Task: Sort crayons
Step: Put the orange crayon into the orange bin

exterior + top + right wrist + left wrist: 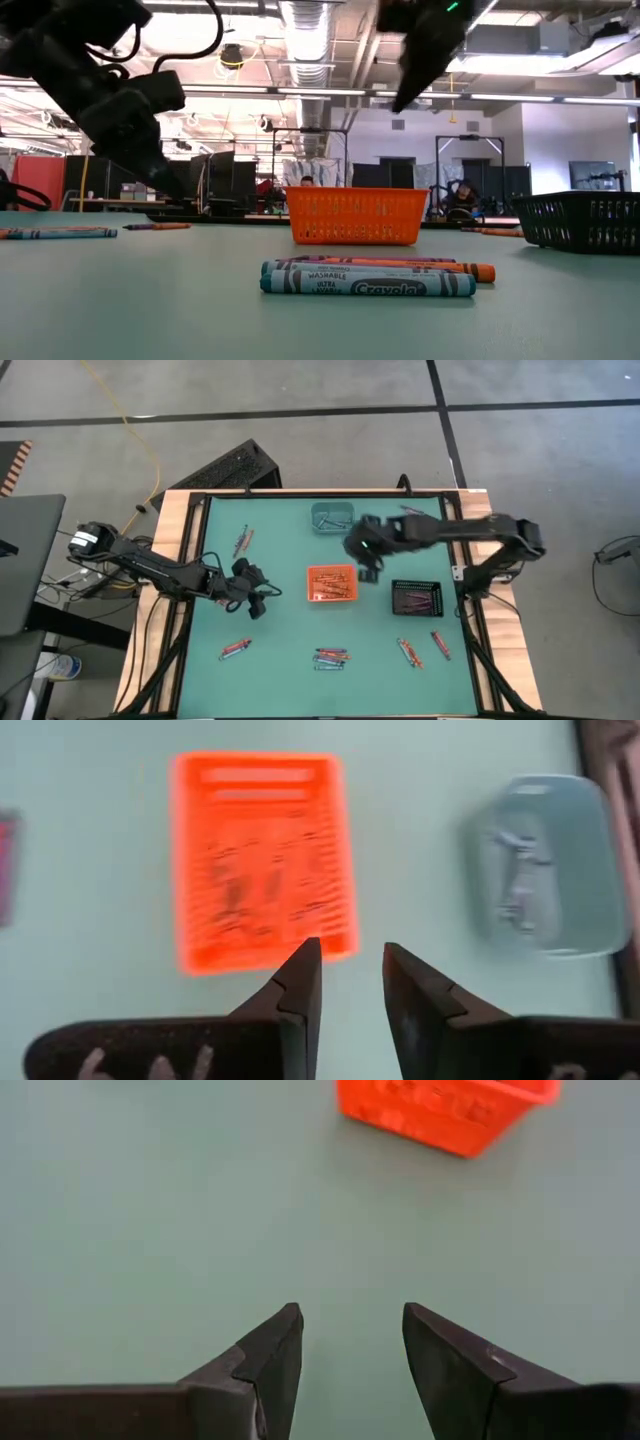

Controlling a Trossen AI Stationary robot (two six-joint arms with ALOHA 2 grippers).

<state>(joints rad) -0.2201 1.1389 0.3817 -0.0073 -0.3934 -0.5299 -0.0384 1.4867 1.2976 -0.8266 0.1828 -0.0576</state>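
The sort was well under way but far from finished, as I read it. The orange tray [332, 583] sat near the middle of the table [280, 660] with crayons already in it, the black tray [417, 598] toward the right edge held a few more, and the teal tray [331, 517] at the far edge had some too. Loose crayons were left on the mat: a pair near the far-left part [242, 541], a pair toward the near-left [235, 648], a bundle [331, 658] at the near edge in the middle, and two clusters [409, 652] [440, 644] near the black tray, with one more lying by the far-right corner [410, 511]. The right gripper [368, 568] hung above the table between the orange and teal trays, fingers [300, 985] apart with nothing between them, so it looked to have nothing to deliver. The left gripper [256, 600] hovered over bare mat left of the orange tray, fingers [275, 1355] partly open and empty. Five or six loose groups remained, so I judged it about half done.
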